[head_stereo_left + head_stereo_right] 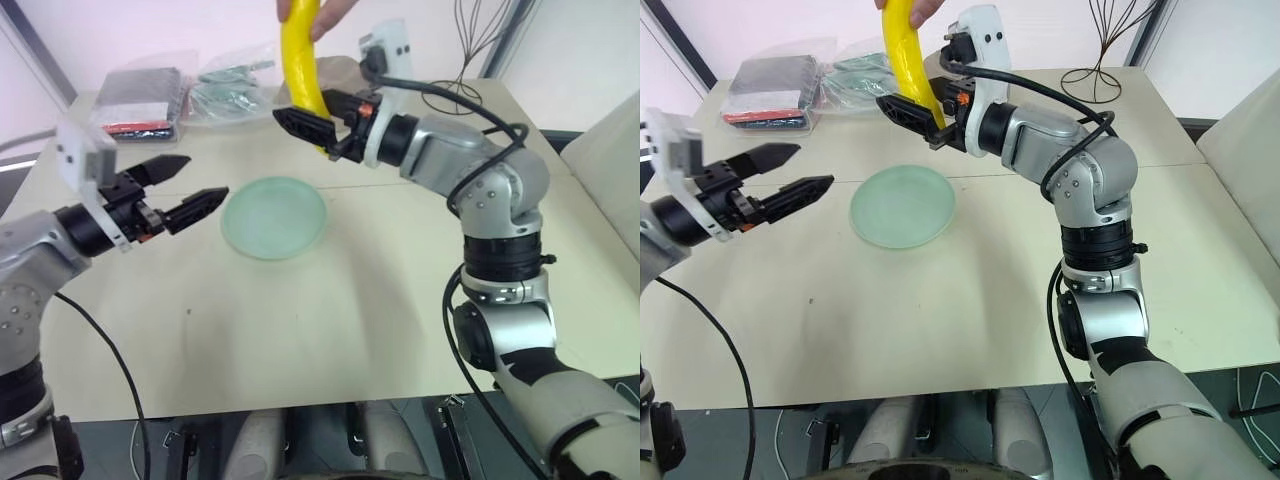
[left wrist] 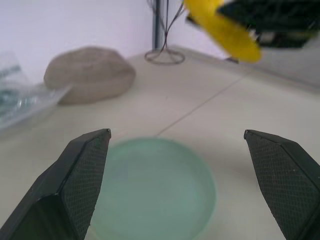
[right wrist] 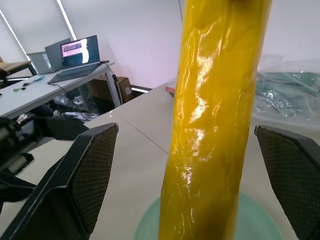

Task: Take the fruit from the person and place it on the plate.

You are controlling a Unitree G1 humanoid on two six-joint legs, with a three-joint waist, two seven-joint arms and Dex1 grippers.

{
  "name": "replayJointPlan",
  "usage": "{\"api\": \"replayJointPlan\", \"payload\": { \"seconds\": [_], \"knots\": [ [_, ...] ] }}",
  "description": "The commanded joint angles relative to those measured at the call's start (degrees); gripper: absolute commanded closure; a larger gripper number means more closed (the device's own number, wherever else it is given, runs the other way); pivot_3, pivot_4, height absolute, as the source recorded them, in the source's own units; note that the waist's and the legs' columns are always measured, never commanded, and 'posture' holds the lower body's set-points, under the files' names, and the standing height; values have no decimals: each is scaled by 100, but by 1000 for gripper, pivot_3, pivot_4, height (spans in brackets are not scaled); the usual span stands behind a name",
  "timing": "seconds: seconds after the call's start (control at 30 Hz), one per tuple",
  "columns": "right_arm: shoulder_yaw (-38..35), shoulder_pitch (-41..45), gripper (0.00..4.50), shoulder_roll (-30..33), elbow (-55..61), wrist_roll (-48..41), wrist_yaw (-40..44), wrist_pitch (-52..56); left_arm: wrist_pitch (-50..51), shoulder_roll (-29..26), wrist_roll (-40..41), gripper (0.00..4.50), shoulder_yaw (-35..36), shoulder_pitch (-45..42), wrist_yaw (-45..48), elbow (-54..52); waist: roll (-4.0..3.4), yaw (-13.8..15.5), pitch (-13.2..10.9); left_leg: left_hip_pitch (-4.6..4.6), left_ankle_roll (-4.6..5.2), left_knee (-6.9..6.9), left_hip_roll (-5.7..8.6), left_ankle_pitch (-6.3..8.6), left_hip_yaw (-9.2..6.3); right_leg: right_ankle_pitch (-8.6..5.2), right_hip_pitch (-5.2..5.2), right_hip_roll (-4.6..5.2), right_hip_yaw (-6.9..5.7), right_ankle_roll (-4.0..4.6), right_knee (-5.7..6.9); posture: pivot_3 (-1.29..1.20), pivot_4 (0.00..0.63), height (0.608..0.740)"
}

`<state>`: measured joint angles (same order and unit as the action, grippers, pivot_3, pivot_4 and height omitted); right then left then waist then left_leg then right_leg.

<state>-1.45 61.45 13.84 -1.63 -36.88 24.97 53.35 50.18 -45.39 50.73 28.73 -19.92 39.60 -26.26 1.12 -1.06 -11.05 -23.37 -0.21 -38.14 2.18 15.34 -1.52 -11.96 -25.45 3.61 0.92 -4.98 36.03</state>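
From my remote station I record the following, largest item first. The worktop (image 1: 330, 330) is a pale beige surface carrying everything else. Along its far left edge lie clear plastic bags (image 1: 145, 95) with dark and greenish contents, and a tan rounded cap (image 2: 90, 74) sits near them, beside a wire stand (image 1: 1098, 45) at the far side. The plate (image 1: 274, 217), round, pale mint green, lies flat near the middle of the worktop with nothing on it. The fruit (image 1: 302, 70), a bright yellow banana, hangs roughly upright above the far edge of the plate, well clear of the worktop, pinched at its upper end by the person's hand (image 1: 330, 12) at the top of the head view. The right claw (image 1: 322, 125) reaches in level from the right with its jaws wide apart; in the right wrist view the banana stands between the two black fingers (image 3: 87, 175) with a clear gap on each side, so I log it as fully spread and gripping nothing. The left claw (image 1: 190, 190) hovers above the worktop just left of the plate, pointing toward it, its fingers (image 2: 75, 180) likewise spread wide and empty.
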Motion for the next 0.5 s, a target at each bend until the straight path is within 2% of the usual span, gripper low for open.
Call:
{"api": "replayJointPlan", "payload": {
  "seconds": [0.03, 0.37, 0.4, 0.43, 0.5],
  "knots": [
    [-39, 243, 0, -58, -21, 63, 105, -196, 47, -89, 362, 26, 444, 244, -84, -199, -1, -9, -1, 0, 0, 0, 0, 0, 0, 0, 0, -1, 0, 0, 0, 0, 150, 740],
    [-71, 322, 0, -85, -261, 203, 281, -302, 8, -237, 918, 26, 918, 767, -389, -380, -2, -6, -1, 1, 0, 1, -1, 0, 0, -1, 0, -2, -2, 1, -1, 0, 150, 740],
    [-76, 336, 534, -94, -287, 213, 294, -317, -9, -251, 943, 0, 944, 802, -404, -381, -3, -6, -2, 1, 0, 1, -1, 0, 0, -1, 0, -2, -2, 1, -2, 0, 150, 740],
    [-83, 346, 805, -102, -304, 219, 308, -330, -28, -265, 969, 0, 956, 830, -423, -382, -3, -6, -2, 1, 0, 1, -1, 0, 0, -1, 0, -2, -1, 1, -2, 0, 150, 740],
    [-83, 367, 1702, -116, -329, 235, 335, -355, -63, -286, 1005, 0, 957, 870, -458, -388, -3, -7, -2, 1, 0, 2, -1, 0, 0, -1, 0, -2, -2, 1, -2, 0, 150, 740]
  ]
}}
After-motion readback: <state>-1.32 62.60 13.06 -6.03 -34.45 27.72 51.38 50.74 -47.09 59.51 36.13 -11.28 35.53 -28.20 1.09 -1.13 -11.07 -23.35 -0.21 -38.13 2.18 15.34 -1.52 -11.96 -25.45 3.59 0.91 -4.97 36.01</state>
